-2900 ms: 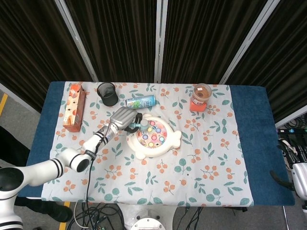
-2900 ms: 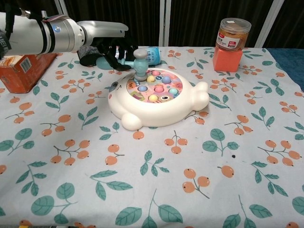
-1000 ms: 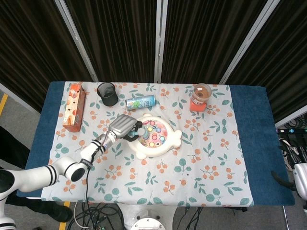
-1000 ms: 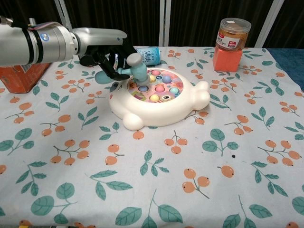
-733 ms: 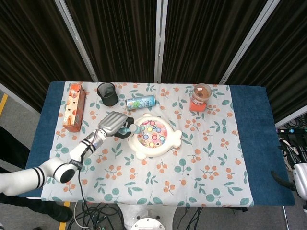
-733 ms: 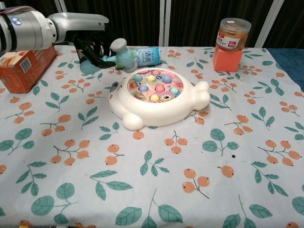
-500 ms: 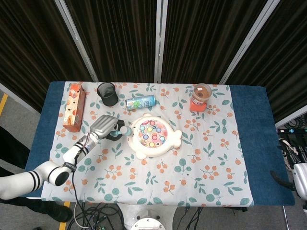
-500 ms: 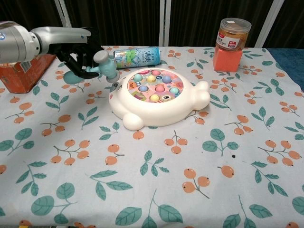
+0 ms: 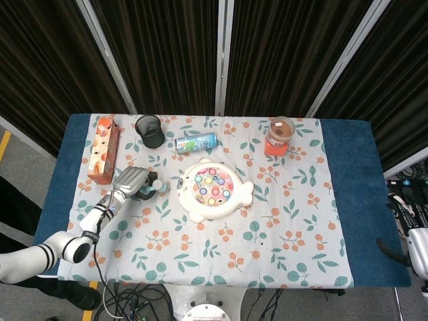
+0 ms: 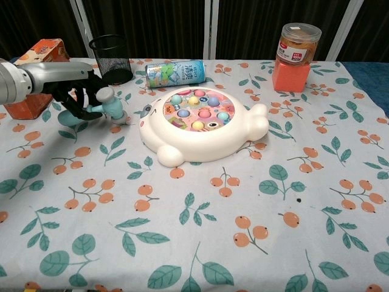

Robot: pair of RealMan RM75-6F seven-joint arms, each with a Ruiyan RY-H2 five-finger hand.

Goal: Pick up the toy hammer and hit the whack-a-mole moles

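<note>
Left hand (image 10: 76, 91): fingers (image 10: 85, 97) closed around the handle of the toy hammer (image 10: 104, 103), whose head sits left of the whack-a-mole toy (image 10: 200, 125), apart from it. Right hand (image 9: 416, 249): only an edge shows in the head view; fingers spread open. The worktop (image 9: 348, 200) carries a fruit-print cloth (image 10: 255, 231); dark curtains (image 9: 281, 53) stand behind. The head view shows the worktop's blue margins.

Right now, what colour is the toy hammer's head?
Light teal-blue; the hammer shows best in the chest view, held by the left hand.
</note>
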